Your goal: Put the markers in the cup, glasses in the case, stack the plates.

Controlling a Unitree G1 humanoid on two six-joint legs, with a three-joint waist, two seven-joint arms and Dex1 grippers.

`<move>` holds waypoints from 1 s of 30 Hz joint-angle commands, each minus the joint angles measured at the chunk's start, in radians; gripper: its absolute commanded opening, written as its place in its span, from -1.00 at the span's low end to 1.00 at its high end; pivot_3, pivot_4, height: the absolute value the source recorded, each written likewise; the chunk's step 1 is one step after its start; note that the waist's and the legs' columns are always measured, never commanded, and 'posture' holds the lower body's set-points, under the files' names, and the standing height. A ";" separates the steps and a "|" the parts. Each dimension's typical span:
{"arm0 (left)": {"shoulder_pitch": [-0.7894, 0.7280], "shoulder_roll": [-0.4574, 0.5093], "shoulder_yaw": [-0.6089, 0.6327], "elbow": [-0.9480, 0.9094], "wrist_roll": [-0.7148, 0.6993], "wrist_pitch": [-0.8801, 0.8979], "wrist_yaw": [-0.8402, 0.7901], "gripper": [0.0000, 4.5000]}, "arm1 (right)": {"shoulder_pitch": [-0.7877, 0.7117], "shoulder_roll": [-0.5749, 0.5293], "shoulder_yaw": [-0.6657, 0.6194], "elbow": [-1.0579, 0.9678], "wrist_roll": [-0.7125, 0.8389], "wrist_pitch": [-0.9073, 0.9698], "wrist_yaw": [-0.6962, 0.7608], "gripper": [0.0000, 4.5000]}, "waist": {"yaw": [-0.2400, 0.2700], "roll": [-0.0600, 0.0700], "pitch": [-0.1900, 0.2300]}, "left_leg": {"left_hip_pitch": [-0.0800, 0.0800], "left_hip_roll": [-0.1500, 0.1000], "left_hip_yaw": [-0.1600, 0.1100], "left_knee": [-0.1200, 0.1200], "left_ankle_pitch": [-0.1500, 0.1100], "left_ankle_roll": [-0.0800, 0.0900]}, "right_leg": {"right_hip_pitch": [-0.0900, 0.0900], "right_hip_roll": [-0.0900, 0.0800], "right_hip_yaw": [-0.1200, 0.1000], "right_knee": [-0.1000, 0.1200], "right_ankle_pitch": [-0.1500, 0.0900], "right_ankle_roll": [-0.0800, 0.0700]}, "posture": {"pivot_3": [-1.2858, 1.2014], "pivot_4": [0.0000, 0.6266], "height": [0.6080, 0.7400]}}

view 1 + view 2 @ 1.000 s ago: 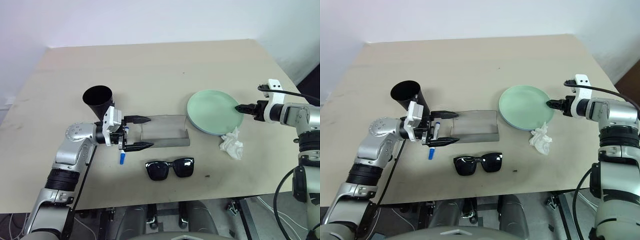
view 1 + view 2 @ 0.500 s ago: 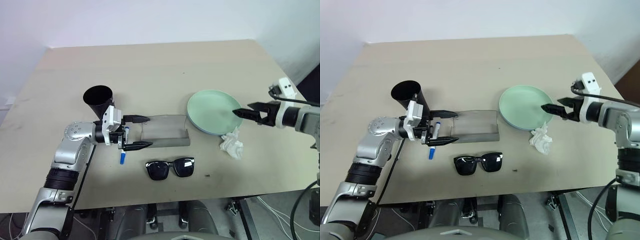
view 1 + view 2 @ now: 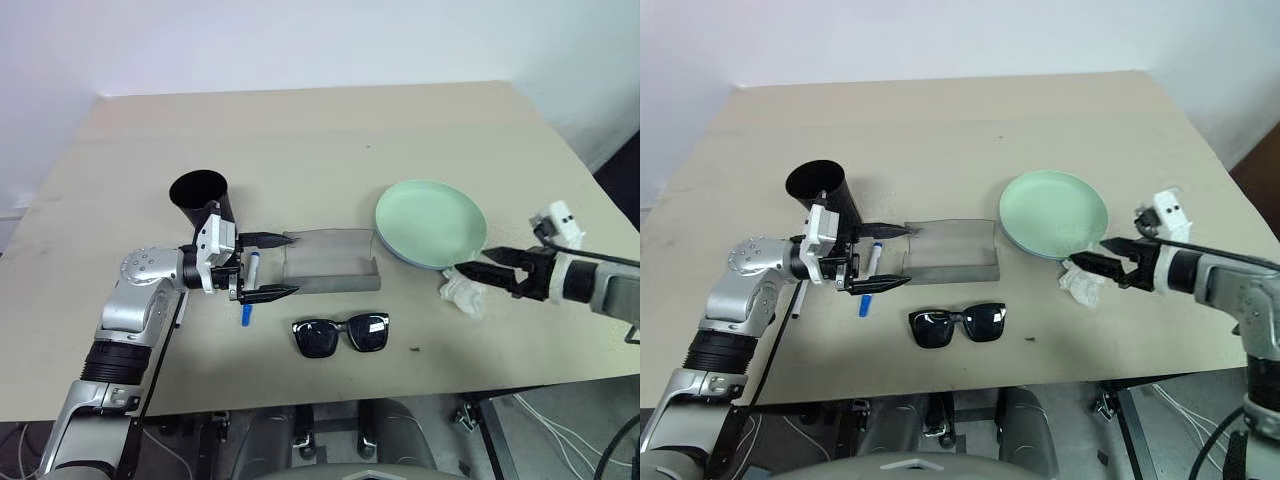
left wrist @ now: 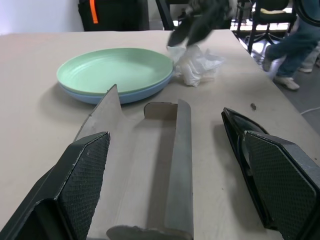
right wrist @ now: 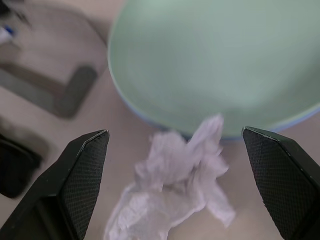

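The mint green plate (image 3: 430, 218) rests on the light blue plate (image 4: 112, 95). My right gripper (image 3: 472, 262) hangs open over the crumpled tissue (image 3: 462, 292), just off the plates' near rim. The grey case (image 3: 325, 262) lies open mid-table. My left gripper (image 3: 293, 265) is open and level at the case's left end, with nothing between its fingers. A blue-capped marker (image 3: 244, 318) lies on the table under that gripper. Behind the left hand stands the black cup (image 3: 198, 193). The black glasses (image 3: 340, 335) lie in front of the case.
The tissue (image 5: 175, 200) lies between the plates and the table's near right edge. The table's far half is bare. In the left wrist view, chairs and a person's legs (image 4: 300, 35) show beyond the table.
My right gripper pulled back from the plates' right rim toward the near edge, opened wider, and now hangs over the tissue. The left gripper kept still.
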 commanded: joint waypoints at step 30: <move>-0.002 0.025 0.026 -0.012 0.004 -0.021 0.015 1.00 | -0.156 -0.041 -0.019 0.000 0.039 -0.123 0.011 -0.99 | -0.005 -0.001 0.000 | 0.000 0.000 0.000 -0.001 0.000 0.000 | 0.000 0.000 0.000 -0.002 0.001 0.001 | 0.03 -0.52 1.00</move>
